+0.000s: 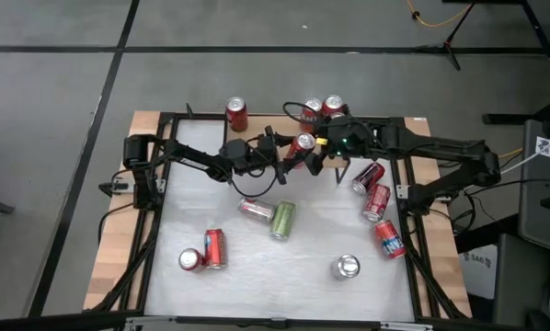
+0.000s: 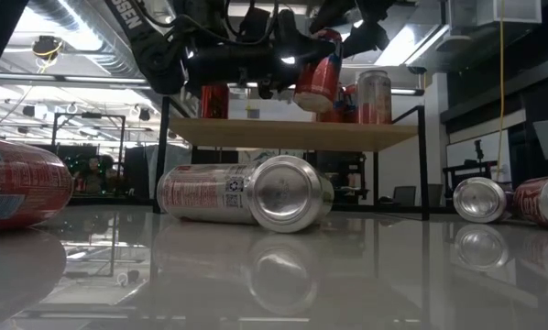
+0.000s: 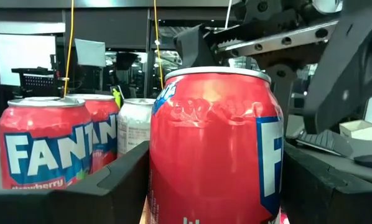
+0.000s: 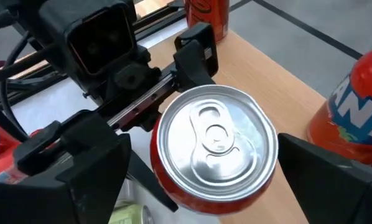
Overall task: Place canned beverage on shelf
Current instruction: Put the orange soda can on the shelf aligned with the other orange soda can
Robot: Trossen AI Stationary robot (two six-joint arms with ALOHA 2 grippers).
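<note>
Aloft: Red Can Held Over the Shelf

Gripped in the left gripper, a red can hangs tilted above the shelf, near its front edge. Directly overhead, the right gripper hovers with fingers spread, grasping nothing. Four cans stand on the plank.

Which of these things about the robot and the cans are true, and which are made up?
1. The left gripper holds a red can. True.
2. The right gripper is squeezing that can too. False: its fingers stand open on either side of it.
3. The shelf has no cans on it. False: several cans stand there, such as one red can at its far left.
4. A green can lies on its side on the table. True.
</note>
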